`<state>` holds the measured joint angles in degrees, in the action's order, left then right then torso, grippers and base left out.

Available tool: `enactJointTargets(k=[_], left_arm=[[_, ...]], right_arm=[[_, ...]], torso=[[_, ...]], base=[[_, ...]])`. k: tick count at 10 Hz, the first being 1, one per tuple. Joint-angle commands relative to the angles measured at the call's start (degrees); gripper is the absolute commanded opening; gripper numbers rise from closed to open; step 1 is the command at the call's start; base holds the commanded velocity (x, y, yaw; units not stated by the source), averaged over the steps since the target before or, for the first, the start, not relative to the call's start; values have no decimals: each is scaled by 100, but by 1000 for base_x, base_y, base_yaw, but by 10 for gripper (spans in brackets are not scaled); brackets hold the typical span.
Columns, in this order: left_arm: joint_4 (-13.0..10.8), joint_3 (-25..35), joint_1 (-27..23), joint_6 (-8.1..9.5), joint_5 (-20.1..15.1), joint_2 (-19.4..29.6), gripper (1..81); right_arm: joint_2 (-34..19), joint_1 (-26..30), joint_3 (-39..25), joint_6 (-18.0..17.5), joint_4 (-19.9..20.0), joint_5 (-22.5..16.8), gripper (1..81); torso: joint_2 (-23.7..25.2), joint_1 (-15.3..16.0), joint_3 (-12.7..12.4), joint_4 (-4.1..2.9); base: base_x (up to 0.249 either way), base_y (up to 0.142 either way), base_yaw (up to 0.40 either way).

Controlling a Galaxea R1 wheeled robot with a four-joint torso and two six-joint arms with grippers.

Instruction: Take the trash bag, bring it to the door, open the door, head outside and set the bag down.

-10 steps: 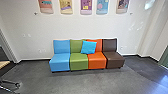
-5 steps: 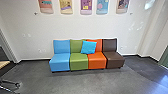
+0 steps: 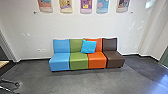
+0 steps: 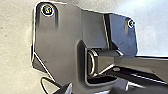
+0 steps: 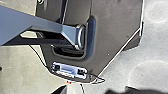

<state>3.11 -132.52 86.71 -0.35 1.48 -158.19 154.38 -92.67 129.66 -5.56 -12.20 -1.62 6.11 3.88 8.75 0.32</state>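
Cushion (image 3: 88,47) leans against green and orange chairs (image 3: 97,60).

A wide dark plate (image 5: 115,25), part of the robot, above a pale grey floor (image 5: 157,50). With the plate's round joint (image 5: 81,37) as clock centre and the jointed bar (image 5: 22,22) reaching toward nine, a silvery panel (image 5: 68,69) sits between six and seven; a thin black cable (image 5: 103,80) loops near five.

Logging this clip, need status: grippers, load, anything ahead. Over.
Grip state, left and right: can't tell. Trash bag: can't place it. Ahead: blue, green, orange and brown padded seats along white wall.
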Motion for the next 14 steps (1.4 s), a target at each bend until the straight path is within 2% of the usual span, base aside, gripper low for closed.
enactJointTargets(k=[1, 2, 5, 6, 9, 14], left_arm=[[260, 156, -316, -17, -394, 234, 811], [313, 165, -387, -17, -411, 269, 811], [524, 165, -703, -17, -807, 331, 811], [594, 165, -800, -17, -912, 349, 811], [717, 165, -1168, -17, -1244, 375, 811], [946, 165, -1582, -17, -1536, 463, 811]], right_arm=[[-615, 209, -590, -24, 7, -356, 811], [-819, 209, -882, -24, 7, -356, 811], [-1292, 253, -1514, -24, 7, -356, 811], [-1415, 262, -1672, -24, 7, -356, 811], [-1722, 270, -2075, -33, -1, -348, 811], [-2268, 288, -2937, -24, -2, -277, 811]], torso=[[557, 360, 522, 0], [756, 485, 707, 0], [1346, 865, 1264, 0], [1556, 1001, 927, 0], [2004, 1293, 1093, 0], [3030, 1943, 1104, 0]], base=[[0, 0, 0], [0, 0, 0], [0, 0, 0], [0, 0, 0], [0, 0, 0], [0, 0, 0]])
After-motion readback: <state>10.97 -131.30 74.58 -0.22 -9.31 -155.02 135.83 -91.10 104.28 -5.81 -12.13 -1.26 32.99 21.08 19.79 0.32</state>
